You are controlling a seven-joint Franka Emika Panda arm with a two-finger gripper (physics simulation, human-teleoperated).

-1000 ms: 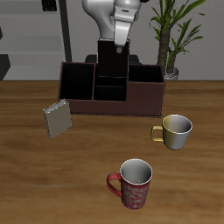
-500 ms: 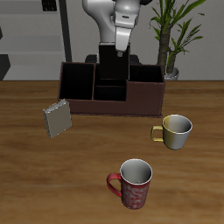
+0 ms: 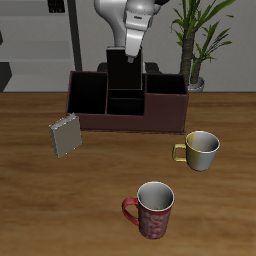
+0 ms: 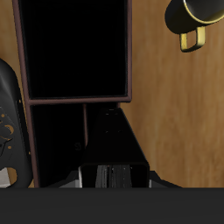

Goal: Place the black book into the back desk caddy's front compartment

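The black book (image 3: 120, 70) hangs upright in my gripper (image 3: 131, 48), which is shut on its top edge. Its lower end is just above the middle compartments of the back desk caddy (image 3: 130, 122), a wide reddish-brown box with a black interior. In the wrist view the black book (image 4: 120, 144) reaches from my gripper (image 4: 112, 172) down toward the back desk caddy (image 4: 79, 99), whose dividers and a large dark compartment show below. The book's bottom edge is hard to tell from the black interior.
A grey speckled book (image 3: 66, 135) stands tilted on the table in front of one end of the caddy. A yellow mug (image 3: 200, 149) and a red patterned mug (image 3: 152, 210) stand nearer the front edge. A potted plant (image 3: 196, 45) rises behind the caddy's other end.
My gripper and the black book have shifted slightly sideways toward the grey book's end of the caddy. The mugs and the grey book have not moved.
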